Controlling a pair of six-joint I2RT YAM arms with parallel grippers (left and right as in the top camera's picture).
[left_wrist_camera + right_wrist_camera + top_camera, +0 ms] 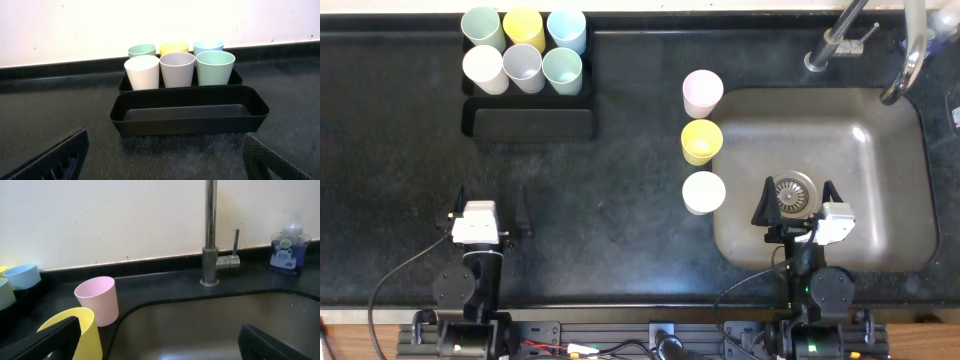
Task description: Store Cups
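The sink [880,200] lay beneath the right end effector [797,200], an empty tray [190,127] ahead of the left end effector [165,160] with six cups [177,69] stored beyond it, and the pink cup [702,92], yellow cup [701,141] and white cup [703,192] waited unstored at the right one's left; both stood spread, empty.

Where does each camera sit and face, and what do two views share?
Top view: overhead, facing down on the sink; left gripper, right gripper.
Left wrist view: left arm, facing empty tray, six cups; own fingers.
Right wrist view: right arm, facing tap, pink cup; own fingers.
Shared: pink cup, top and right wrist views.
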